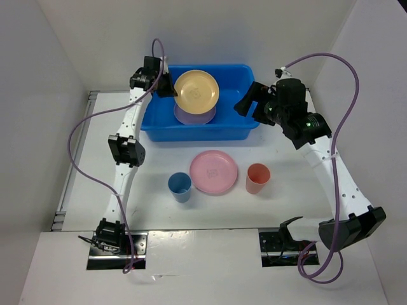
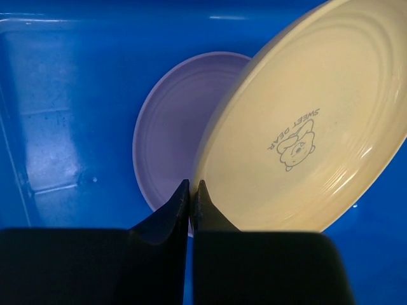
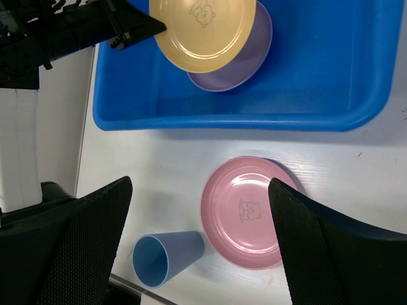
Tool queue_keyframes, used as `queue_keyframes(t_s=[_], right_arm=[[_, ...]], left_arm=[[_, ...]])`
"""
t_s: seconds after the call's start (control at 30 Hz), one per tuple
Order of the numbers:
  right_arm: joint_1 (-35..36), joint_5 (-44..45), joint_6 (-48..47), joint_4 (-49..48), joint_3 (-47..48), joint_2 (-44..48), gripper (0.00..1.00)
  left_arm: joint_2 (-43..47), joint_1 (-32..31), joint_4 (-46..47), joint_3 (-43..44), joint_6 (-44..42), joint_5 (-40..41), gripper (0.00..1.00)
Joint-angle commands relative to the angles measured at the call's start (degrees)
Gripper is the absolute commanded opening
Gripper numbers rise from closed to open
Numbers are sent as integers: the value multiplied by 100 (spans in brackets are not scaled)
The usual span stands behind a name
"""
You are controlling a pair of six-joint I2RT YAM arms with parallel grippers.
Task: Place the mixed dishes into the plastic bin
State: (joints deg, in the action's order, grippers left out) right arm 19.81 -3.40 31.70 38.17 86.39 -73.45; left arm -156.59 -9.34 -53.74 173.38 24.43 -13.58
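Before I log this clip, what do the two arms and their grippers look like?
The left arm and right arm have white links with black joint housings. A purple cable loops along each. The left gripper and right gripper are black; the right one's pads show a fine grid texture. A green light glows on the right wrist.

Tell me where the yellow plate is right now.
In the top view the yellow plate hangs tilted over the blue bin, its rim pinched by the left gripper, above the lilac plate lying inside.
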Motion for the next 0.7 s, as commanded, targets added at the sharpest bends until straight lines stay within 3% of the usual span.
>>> queue_keyframes(t_s=[0.0,0.2,0.3,0.53,0.67], right_arm=[[75,181,3,-152,-105,156,92],[75,182,55,-205,-210,156,92],[75,182,55,-205,-263,217,92],[75,234,55,-91,-316,331,92],[75,165,55,41,-491,515,92]], left_arm=[[-318,-50,47,476,203,206,0],[-644,-103,-32,592,369,417,1],[-767,-51,21,592,492,410,11],[-557,3,135,592,362,286,58],[83,64,135,592,308,286,66]])
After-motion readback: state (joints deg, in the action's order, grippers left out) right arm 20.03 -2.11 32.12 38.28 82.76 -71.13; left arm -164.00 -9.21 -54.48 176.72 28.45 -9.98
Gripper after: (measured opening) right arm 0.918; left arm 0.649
